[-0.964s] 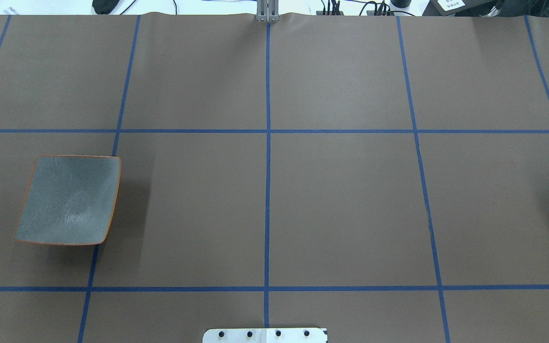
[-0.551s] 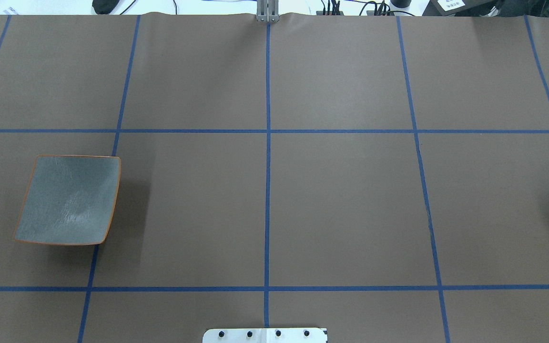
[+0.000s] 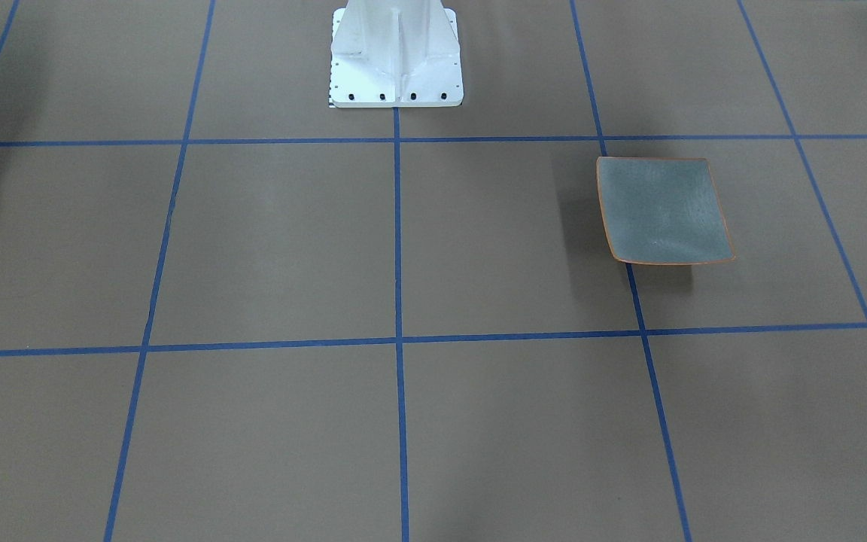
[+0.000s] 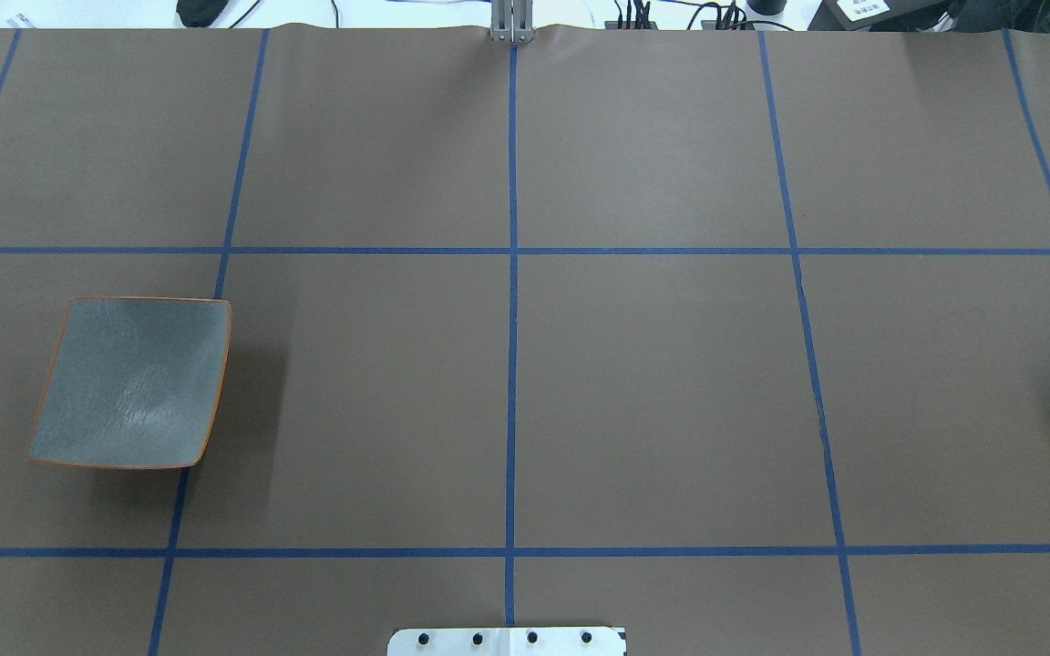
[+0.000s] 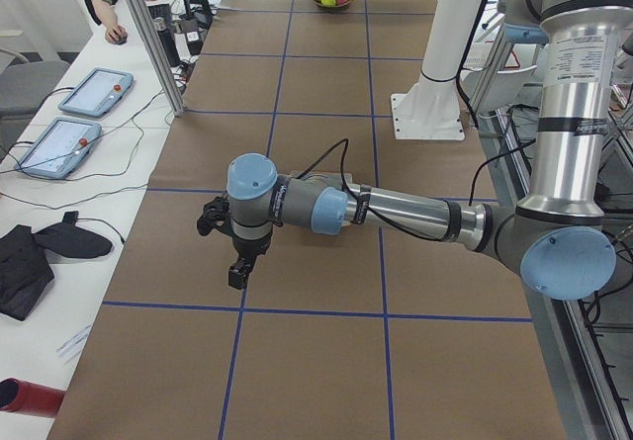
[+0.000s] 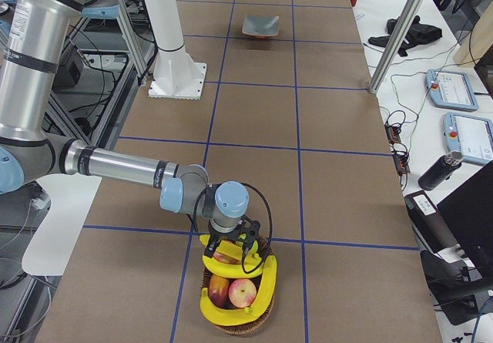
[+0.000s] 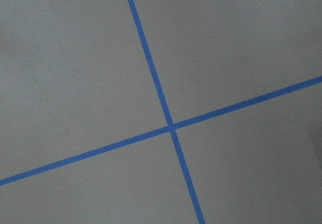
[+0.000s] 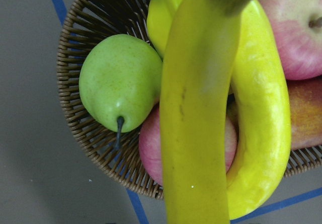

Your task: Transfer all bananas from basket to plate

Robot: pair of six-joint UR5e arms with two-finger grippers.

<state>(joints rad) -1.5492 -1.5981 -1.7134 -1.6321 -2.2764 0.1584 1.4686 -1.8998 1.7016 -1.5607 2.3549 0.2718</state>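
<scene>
1. Your right gripper (image 6: 231, 254) hangs directly over the wicker basket (image 6: 231, 324), low in the middle of the exterior right view, just above the fruit. Its jaws are open.
2. Its wrist camera is filled by bananas (image 8: 196, 133): one long one runs up the centre of the frame, and a second curves round its right side. A green pear (image 8: 121, 78) lies at the left and red apples (image 8: 297, 38) at the upper right, all in the basket.
3. Your left gripper (image 5: 223, 250) hovers above the brown table cover (image 5: 316, 361), left of centre in the exterior left view. Its jaws are wide open. Its wrist camera sees only a crossing of blue tape lines (image 7: 171, 127).
4. The plate (image 4: 128, 383) sits at the left of the overhead frame, its right edge over a blue tape line. In the exterior right view it lies at the top, well apart from the basket.
</scene>
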